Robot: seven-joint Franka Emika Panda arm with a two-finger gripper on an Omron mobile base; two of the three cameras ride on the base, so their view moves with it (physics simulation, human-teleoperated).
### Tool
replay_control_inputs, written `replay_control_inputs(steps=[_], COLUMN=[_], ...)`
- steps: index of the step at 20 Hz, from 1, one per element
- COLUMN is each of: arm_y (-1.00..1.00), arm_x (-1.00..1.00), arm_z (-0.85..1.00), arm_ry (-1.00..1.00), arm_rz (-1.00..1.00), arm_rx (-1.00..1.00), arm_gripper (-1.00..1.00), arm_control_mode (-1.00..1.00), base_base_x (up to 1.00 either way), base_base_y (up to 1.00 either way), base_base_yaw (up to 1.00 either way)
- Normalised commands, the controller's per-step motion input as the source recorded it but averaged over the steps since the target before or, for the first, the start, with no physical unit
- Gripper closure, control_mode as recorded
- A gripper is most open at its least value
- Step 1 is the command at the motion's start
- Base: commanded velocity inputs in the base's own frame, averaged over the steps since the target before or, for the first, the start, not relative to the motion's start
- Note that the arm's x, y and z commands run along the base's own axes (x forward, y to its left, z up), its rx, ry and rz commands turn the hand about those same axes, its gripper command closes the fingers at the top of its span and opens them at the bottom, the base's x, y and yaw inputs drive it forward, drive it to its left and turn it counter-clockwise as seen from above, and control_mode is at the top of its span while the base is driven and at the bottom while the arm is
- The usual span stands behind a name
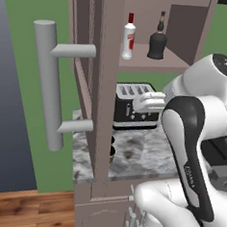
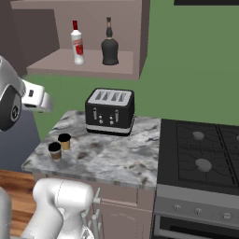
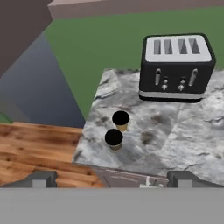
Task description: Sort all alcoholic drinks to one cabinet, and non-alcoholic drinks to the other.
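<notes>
The slim clear bottle with red label and cap [image 1: 129, 35] [image 2: 77, 43] and the squat black bottle with a thin brown neck [image 1: 158, 40] [image 2: 109, 45] stand side by side on the shelf of the open wall cabinet [image 1: 150, 63] [image 2: 84, 65]. Its door [image 1: 88, 60] swings toward me, with the grey bar handle [image 1: 48, 81] in front. Two small tan cups with black tops [image 3: 120, 120] [image 3: 114, 138] [image 2: 64, 141] [image 2: 55, 151] stand close together near the counter's left front corner. My gripper [image 3: 111, 180] hovers above and in front of them, open and holding nothing. The second wall cabinet is out of view.
A black four-slot toaster [image 2: 109, 112] [image 3: 177, 68] sits at the back of the marble counter [image 2: 126, 161]. A stove [image 2: 200, 149] adjoins the counter on the right. The wooden floor [image 3: 39, 148] lies to the counter's left, and drawer fronts [image 2: 126, 210] sit below it.
</notes>
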Motion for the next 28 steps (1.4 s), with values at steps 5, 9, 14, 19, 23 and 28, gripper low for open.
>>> replay_control_inputs(steps=[5, 9, 14, 19, 23, 28], arm_y=[0.00, 0.00, 0.00, 0.00, 0.00, 0.03], arm_x=[0.05, 0.09, 0.16, 0.14, 0.04, 0.04], arm_z=[-0.33, -0.34, -0.46, -0.49, -0.40, -0.39], arm_ry=[0.17, 0.19, 0.12, 0.02, 0.00, 0.00], arm_rz=[0.12, 0.12, 0.10, 0.09, 0.10, 0.12], arm_rx=[-0.04, -0.08, -0.12, -0.14, -0.09, -0.05], arm_gripper=[-1.00, -1.00, -1.00, -1.00, -1.00, -1.00], arm_control_mode=[-1.00, -1.00, -1.00, -1.00, -1.00, -1.00], base_base_x=[0.00, 0.00, 0.00, 0.00, 0.00, 0.00], base_base_y=[0.00, 0.00, 0.00, 0.00, 0.00, 0.00], base_base_yaw=[0.00, 0.00, 0.00, 0.00, 0.00, 0.00])
